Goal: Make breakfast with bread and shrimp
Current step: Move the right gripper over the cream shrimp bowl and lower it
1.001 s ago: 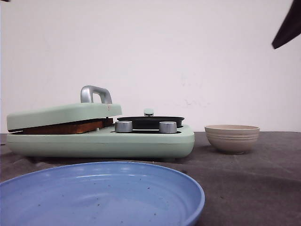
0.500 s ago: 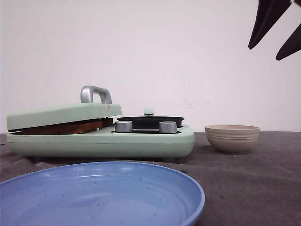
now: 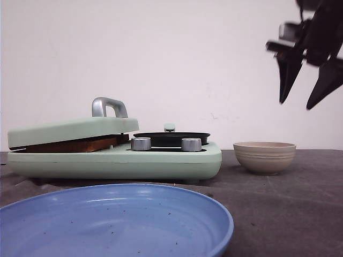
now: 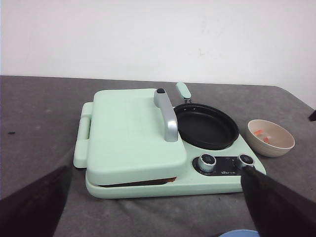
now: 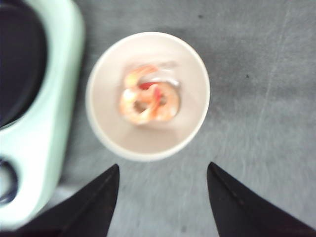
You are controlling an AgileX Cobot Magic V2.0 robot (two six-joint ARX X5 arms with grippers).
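The bread shows only as a toasted brown edge (image 3: 72,144) under the shut lid of the mint-green breakfast maker (image 3: 177,163); the edge also shows in the left wrist view (image 4: 148,181). The shrimp (image 5: 148,101), blurred pinkish-orange pieces, lie in the beige ribbed bowl (image 5: 113,138), which stands right of the maker (image 3: 264,157). They also show in the left wrist view (image 4: 261,134). My right gripper (image 3: 301,104) hangs open and empty high above the bowl, with its fingers pointing down; it also shows in its own wrist view (image 5: 163,168). My left gripper (image 4: 155,170) is open and empty, held back in front of the maker.
The maker has a silver lid handle (image 3: 109,105), a black pan (image 3: 171,138) and two silver knobs (image 3: 141,143). A blue plate (image 3: 177,206) sits at the near front. The surface is a dark grey cloth (image 3: 284,214).
My right gripper has come down and leftward into the front view from the top right corner, and now hangs above the bowl. Nothing on the table has moved.
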